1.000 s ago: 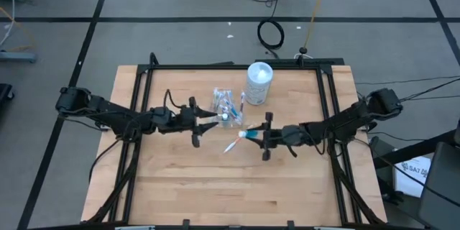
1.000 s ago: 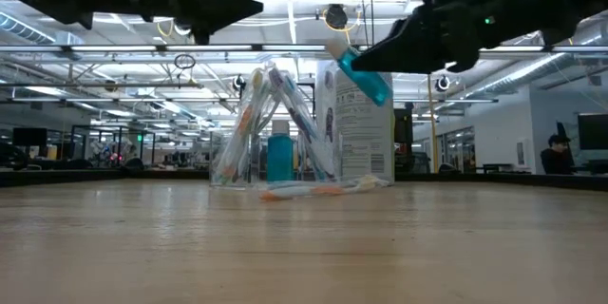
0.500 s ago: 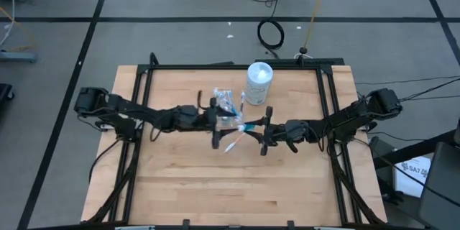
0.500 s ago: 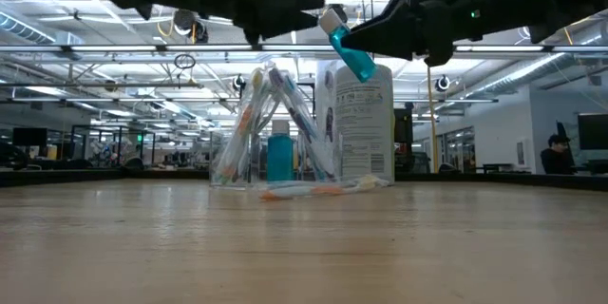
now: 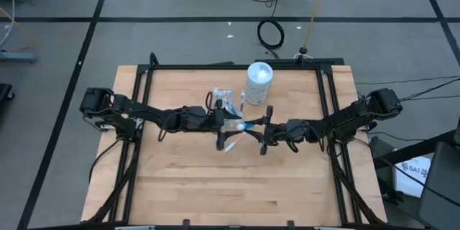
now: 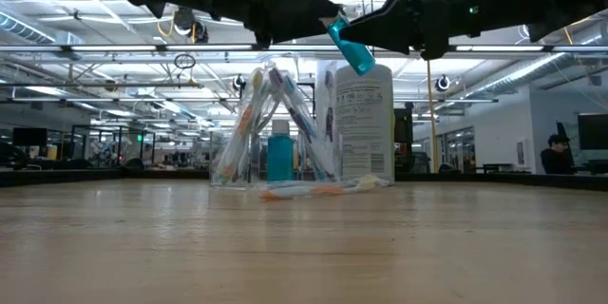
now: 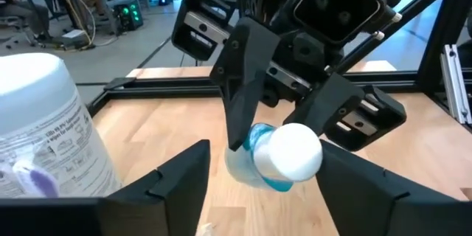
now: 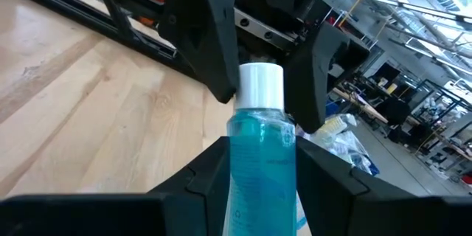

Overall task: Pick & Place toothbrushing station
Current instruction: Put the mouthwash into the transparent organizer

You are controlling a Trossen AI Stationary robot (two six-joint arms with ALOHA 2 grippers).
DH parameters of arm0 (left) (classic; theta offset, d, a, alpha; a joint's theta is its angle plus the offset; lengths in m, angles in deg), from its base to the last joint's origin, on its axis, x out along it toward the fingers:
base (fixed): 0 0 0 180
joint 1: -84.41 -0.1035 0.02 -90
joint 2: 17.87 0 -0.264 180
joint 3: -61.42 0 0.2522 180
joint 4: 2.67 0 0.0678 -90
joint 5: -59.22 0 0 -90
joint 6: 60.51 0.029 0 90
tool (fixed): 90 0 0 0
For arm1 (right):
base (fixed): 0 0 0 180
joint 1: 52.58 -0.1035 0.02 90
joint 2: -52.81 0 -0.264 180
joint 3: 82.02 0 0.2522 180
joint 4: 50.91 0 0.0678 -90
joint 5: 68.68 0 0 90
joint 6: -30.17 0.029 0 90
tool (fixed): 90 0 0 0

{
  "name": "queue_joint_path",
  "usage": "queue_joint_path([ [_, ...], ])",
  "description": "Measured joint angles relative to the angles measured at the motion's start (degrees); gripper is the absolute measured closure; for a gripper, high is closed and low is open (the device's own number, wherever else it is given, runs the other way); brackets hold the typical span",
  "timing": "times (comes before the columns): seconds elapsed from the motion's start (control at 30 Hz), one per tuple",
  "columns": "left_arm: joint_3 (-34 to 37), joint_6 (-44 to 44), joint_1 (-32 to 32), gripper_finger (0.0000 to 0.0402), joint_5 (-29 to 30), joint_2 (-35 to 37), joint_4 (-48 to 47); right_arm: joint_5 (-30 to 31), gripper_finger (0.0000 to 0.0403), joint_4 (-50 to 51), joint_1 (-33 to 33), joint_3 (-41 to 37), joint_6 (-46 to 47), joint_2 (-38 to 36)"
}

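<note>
Jaws: right gripper (image 8: 259,164) is clamping the tube (image 8: 259,144); left gripper (image 7: 259,166), spread wide, should probably be squaring on its cap before closing.

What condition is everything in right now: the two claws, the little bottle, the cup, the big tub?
Right claw: shut on the small blue tube, held in the air.
Small blue tube with white cap: tilted, cap toward the left claw.
Left claw: open, fingers either side of the cap.
Clear plastic cup: upright, holding toothbrushes.
White cylindrical canister: upright, lid on.
Loose toothbrush: flat on table.
</note>
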Motion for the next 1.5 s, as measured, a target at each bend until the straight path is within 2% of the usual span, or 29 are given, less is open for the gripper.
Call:
queue_joint_path([
  [0.2, 0.0, -0.2, -1.1, 0.0209, -1.2, 0.0, 0.3, 0.6, 0.0275, -0.3, 0.0, 0.0, 0.0, 0.0],
  [0.37, 0.0, -0.6, -2.0, 0.0252, -5.0, 0.0, 0.3, 0.5, 0.0275, -0.4, 0.1, 0.0, 0.0, 0.0],
  [0.57, 0.0, -0.2, -2.0, 0.0283, -5.0, 0.0, 0.5, 0.5, 0.0275, -0.3, 0.2, 0.0, 0.3, -0.1],
  [0.83, 0.0, -1.2, -2.0, 0.0285, -4.3, 0.0, 0.7, 0.1, 0.0272, -0.2, 1.0, 0.0, 3.0, -0.1],
  [1.17, 0.0, -3.5, -2.0, 0.0285, -0.7, 0.0, -1.4, 0.4, 0.0221, -0.1, 1.0, 0.0, 3.0, 0.0],
  [1.37, 0.0, -4.0, -2.1, 0.0285, -0.3, 0.1, -2.9, 9.0, 0.0199, -0.1, -0.2, 0.0, 1.9, 0.0],
  [1.5, -0.3, -6.8, -2.0, 0.0285, 3.1, 2.7, -10.1, 11.9, 0.0192, -0.2, -2.7, 0.0, -1.9, -0.5],
])
